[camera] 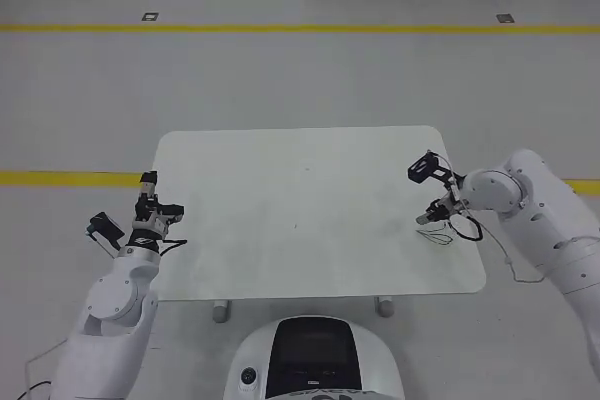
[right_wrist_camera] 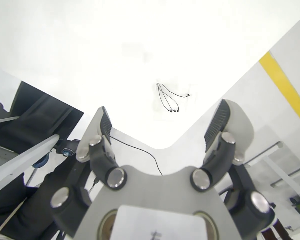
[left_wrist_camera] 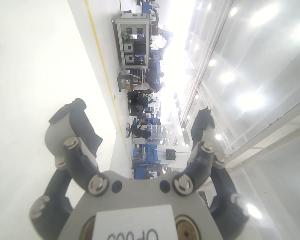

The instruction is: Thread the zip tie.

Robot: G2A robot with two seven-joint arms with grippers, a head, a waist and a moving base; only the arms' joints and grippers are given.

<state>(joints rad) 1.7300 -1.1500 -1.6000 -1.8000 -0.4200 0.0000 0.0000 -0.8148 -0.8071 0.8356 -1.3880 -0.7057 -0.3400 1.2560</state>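
Thin black zip ties (right_wrist_camera: pixel 168 99), fanned, on white table (camera: pixel 300 200)

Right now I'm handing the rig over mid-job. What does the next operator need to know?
Left gripper: open, empty, by the table's left edge, far from the ties.
Right gripper: open, empty, over the table's right side, close to the zip ties.
Zip ties: a loose bunch lying on the table near its right edge.
Done: nothing picked up; none looks threaded.
Left: grasp one tie and thread its tail through its head.
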